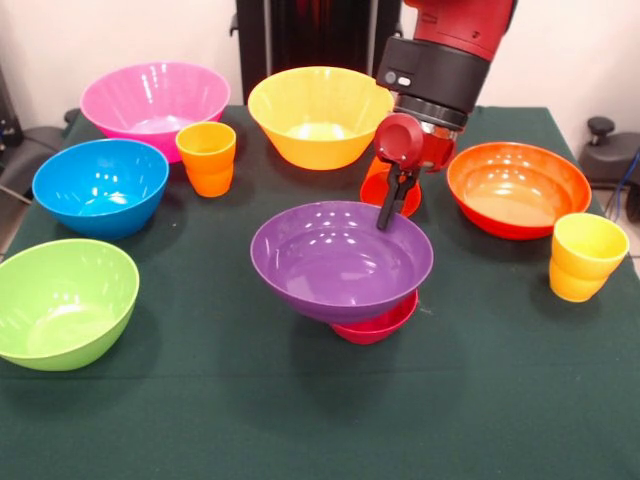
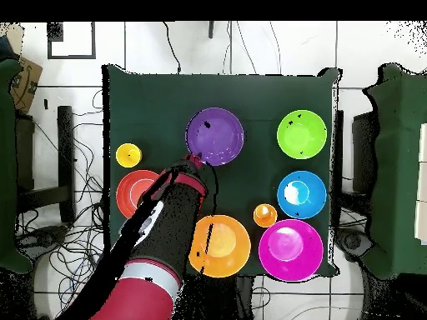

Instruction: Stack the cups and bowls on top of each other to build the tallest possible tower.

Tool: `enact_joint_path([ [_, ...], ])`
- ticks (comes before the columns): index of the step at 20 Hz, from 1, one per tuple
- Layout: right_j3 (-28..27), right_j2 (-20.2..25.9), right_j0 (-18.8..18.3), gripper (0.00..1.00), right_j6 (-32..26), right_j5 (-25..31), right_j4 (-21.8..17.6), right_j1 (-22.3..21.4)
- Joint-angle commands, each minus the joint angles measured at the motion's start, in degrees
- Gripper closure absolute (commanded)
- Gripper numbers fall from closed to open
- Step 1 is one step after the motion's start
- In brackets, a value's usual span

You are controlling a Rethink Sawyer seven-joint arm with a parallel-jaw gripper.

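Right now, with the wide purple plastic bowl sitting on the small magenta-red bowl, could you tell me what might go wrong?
1. The wide purple plastic bowl overhangs the small magenta-red bowl on every side and sits off-centre, so it may tip.
2. The gripper is at the purple bowl's far rim; pulling away could drag it off.
3. A red-orange cup stands just behind the gripper and could get knocked.

Small magenta-red bowl [image 1: 378, 322] mostly hidden beneath purple bowl [image 1: 340, 258]; red-orange cup [image 1: 378, 188] largely behind tool [image 1: 388, 215].

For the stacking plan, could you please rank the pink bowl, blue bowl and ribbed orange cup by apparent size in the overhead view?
1. pink bowl
2. blue bowl
3. ribbed orange cup, clearly smallest
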Motion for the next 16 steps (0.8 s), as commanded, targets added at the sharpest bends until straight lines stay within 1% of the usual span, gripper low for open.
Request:
enact_joint_path([
  [1, -1.04, 7.05, -0.45, 1.00, -2.57, 5.63, -2.80, 1.41],
  [4, -2.33, 6.06, 0.96, 1.00, -0.19, 4.89, -2.26, 3.60],
  [16, -1.74, 6.10, 1.34, 1.00, 0.28, 3.57, -2.34, 3.30],
])
